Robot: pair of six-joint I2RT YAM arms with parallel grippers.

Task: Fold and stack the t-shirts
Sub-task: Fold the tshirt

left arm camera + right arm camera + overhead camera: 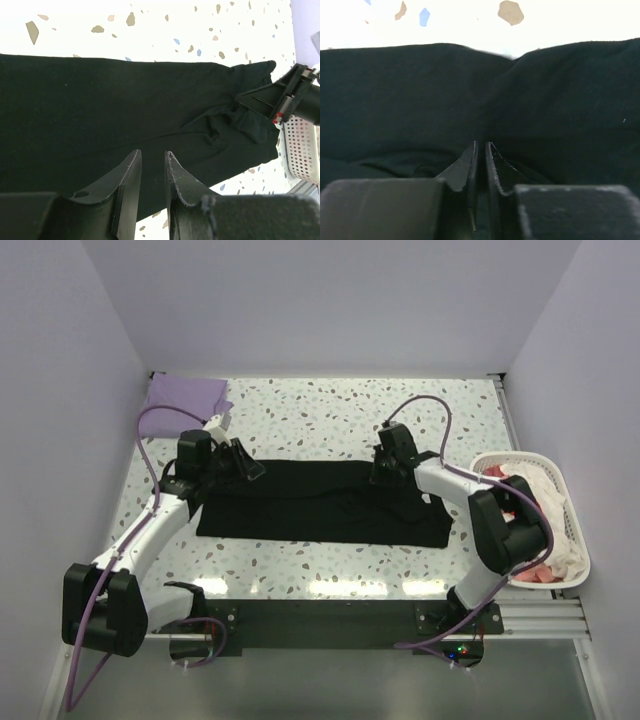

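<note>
The black t-shirt (320,505) lies folded into a long band across the middle of the table. It fills the left wrist view (100,110) and the right wrist view (420,100). My left gripper (250,470) hovers over the shirt's far left edge. Its jaws (152,156) stand a little apart with nothing between them. My right gripper (380,472) is low on the shirt's far edge, right of centre. Its jaws (481,146) are closed to a thin slit with black cloth in it. The lavender t-shirt (185,392) lies folded in the far left corner.
A white plastic basket (575,540) holding white, pink and red garments stands at the right table edge, close to the right arm's elbow. It also shows in the left wrist view (302,150). Speckled tabletop (320,410) lies behind the black shirt.
</note>
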